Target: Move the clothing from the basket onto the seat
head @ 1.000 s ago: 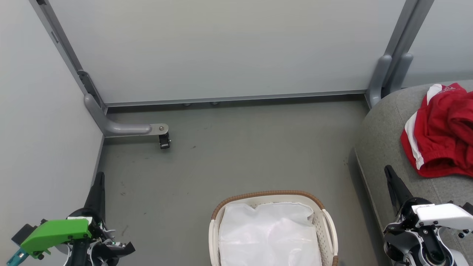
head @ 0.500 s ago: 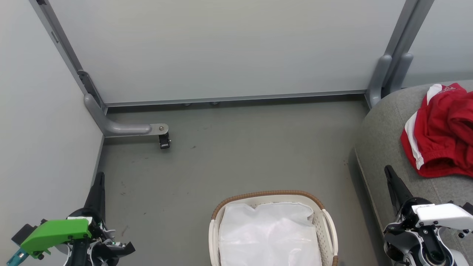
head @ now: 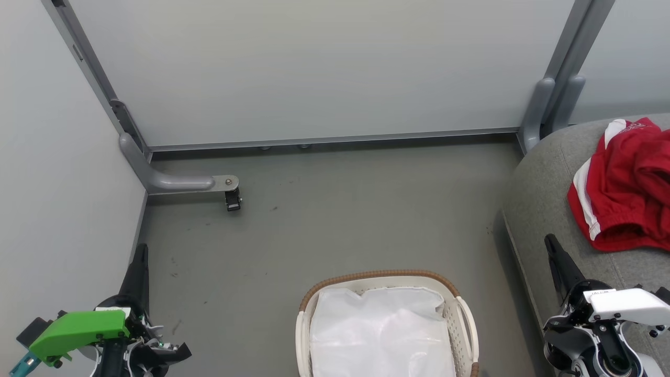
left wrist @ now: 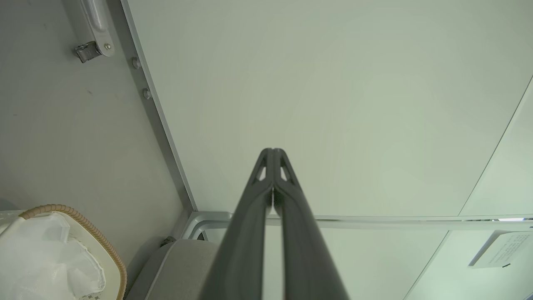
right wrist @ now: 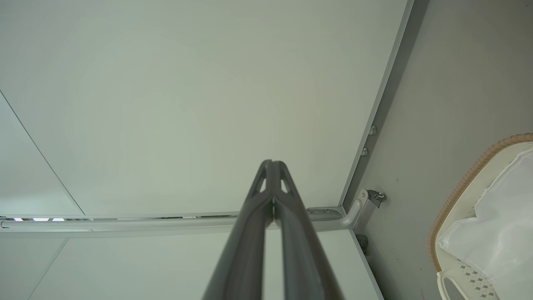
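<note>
Red clothing (head: 625, 186) with white trim lies bunched on the grey seat (head: 539, 199) at the right edge of the head view. The cream basket (head: 466, 314) with a brown braided rim stands on the floor at bottom centre, a plain white sheet (head: 379, 332) inside it. My left gripper (head: 141, 251) rests at the lower left, shut and holding nothing, its fingertips together in the left wrist view (left wrist: 272, 151). My right gripper (head: 549, 242) sits at the lower right over the seat's front edge, shut and holding nothing, tips touching in the right wrist view (right wrist: 272, 162).
Pale partition panels (head: 314, 68) wall in the grey floor (head: 324, 220) at the back and left. A grey frame foot with a small caster (head: 232, 199) juts out at the back left. A grey post (head: 544, 110) stands by the seat's far corner.
</note>
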